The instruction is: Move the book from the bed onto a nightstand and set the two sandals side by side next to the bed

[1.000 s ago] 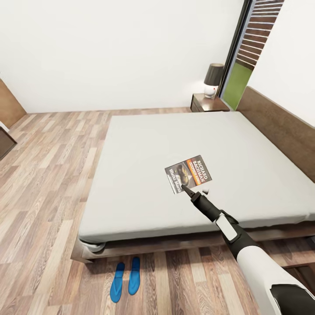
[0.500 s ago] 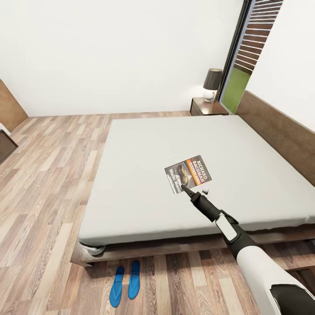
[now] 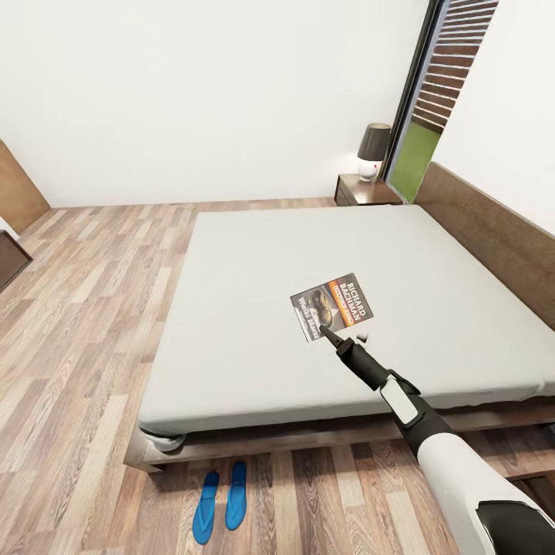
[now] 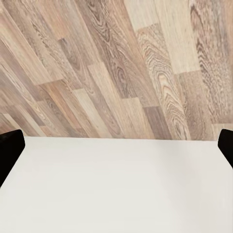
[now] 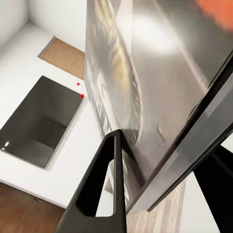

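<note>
White right arm point(image 3: 462, 478) with rounded shell, black joint bands, a pale grey panel near the wrist, slim black tool point(image 3: 330, 334) with tapering fingers point(image 5: 99, 194), black finger tips of the left tool point(image 4: 116, 150)

book point(image 3: 334, 306) in right gripper above bed point(image 3: 254, 308); blue sandals point(image 3: 220, 496) on floor point(image 3: 77, 324)

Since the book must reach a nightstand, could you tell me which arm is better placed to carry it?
The right arm: its gripper already holds the book above the bed, fingers straddling its edge in the right wrist view.
</note>
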